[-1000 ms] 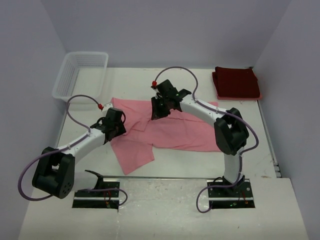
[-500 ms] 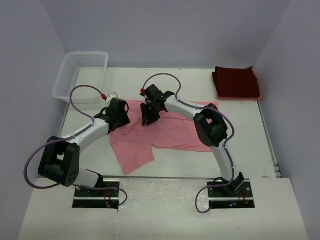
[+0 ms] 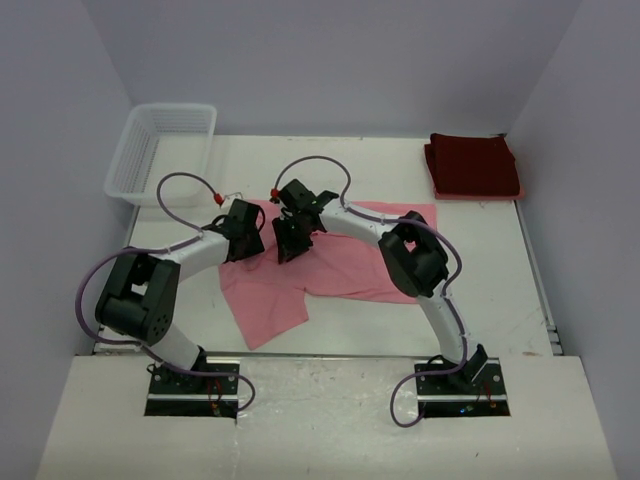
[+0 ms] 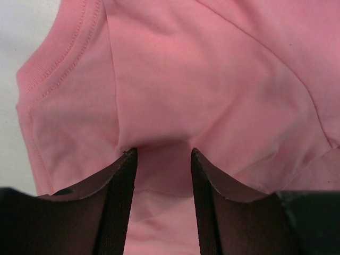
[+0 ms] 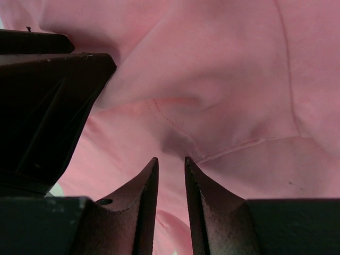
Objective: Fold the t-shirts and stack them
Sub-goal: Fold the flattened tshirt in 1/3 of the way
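The light pink t-shirt (image 3: 350, 265) lies spread and rumpled on the table's middle. The dark maroon t-shirt (image 3: 472, 165) lies folded at the back right corner. My left gripper (image 3: 250, 243) and right gripper (image 3: 283, 245) are close together over the pink shirt's upper left part. In the left wrist view the left gripper (image 4: 161, 151) has a fold of pink cloth (image 4: 212, 79) between its narrowly parted fingers. In the right wrist view the right gripper (image 5: 170, 158) is nearly closed on a pink fold (image 5: 223, 106), with the left gripper's black body (image 5: 42, 106) just beside it.
A white lattice basket (image 3: 160, 145) stands at the back left. The pink shirt's lower left flap (image 3: 265, 310) reaches toward the near edge. The table's right edge (image 3: 535, 270) runs past the maroon shirt.
Both grippers have come together over the pink shirt's upper left: the right one moved left and nearer, the left one moved right and back. The shirt's left edge has drawn inward.
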Controlling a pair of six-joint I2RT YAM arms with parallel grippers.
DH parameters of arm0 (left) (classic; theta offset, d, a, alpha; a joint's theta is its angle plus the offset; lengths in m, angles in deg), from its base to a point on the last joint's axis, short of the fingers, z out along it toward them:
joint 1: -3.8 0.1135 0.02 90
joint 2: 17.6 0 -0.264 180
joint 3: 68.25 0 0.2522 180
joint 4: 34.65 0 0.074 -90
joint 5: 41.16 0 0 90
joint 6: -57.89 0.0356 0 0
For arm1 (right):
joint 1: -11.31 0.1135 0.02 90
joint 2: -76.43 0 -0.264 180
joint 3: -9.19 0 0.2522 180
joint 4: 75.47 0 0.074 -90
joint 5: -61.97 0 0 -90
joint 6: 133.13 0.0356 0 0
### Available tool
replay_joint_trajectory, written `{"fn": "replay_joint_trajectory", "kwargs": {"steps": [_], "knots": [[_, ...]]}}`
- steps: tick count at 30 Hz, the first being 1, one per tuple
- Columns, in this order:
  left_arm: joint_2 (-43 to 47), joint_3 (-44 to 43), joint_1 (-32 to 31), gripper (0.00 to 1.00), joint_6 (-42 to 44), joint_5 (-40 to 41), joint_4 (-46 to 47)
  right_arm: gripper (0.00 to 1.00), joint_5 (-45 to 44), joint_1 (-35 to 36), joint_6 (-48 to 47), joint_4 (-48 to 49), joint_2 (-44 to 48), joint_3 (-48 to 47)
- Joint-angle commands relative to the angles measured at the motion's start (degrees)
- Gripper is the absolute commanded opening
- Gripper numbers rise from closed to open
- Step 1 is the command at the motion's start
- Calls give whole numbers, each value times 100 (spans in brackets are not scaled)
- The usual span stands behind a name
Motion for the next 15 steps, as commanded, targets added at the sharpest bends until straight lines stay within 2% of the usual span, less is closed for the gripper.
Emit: {"fn": "replay_joint_trajectory", "kwargs": {"steps": [1,15], "knots": [[-32,-185,-16,47,70,50,286,28,120,47,-69,68,-35,-21],[48,-35,-16,47,105,67,330,30,-591,47,-289,-248,61,-74]]}}
